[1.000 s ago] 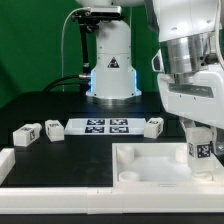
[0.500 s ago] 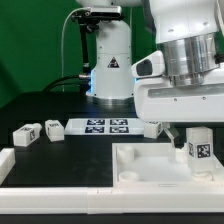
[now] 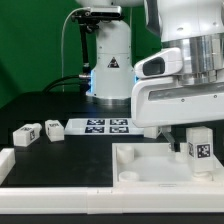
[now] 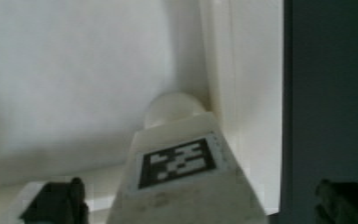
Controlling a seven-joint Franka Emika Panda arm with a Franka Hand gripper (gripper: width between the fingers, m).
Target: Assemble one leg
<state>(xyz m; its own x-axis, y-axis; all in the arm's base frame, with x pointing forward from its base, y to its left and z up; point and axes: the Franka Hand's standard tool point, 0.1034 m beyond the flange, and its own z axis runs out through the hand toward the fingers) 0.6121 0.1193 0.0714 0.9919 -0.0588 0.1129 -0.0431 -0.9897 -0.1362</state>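
One leg (image 3: pixel 200 147), a small white block with a black-and-white tag, stands upright on the far right part of the large white square tabletop (image 3: pixel 150 165). My gripper (image 3: pixel 196 129) hangs straight over it, its fingers on either side of the leg's top. In the wrist view the leg (image 4: pixel 185 150) sits between the two dark fingertips (image 4: pixel 55 200), with a gap on each side. The gripper (image 4: pixel 199 203) is open and holds nothing.
Two more legs (image 3: pixel 25 135) (image 3: pixel 52 129) lie on the dark table at the exterior view's left, and a third (image 3: pixel 153 126) lies next to the marker board (image 3: pixel 103 126). The robot base (image 3: pixel 110 60) stands behind. A white ledge (image 3: pixel 5 160) sits at the front left.
The hand has turned about its vertical axis and now shows its broad side. The leg has stayed upright in the same spot on the tabletop.
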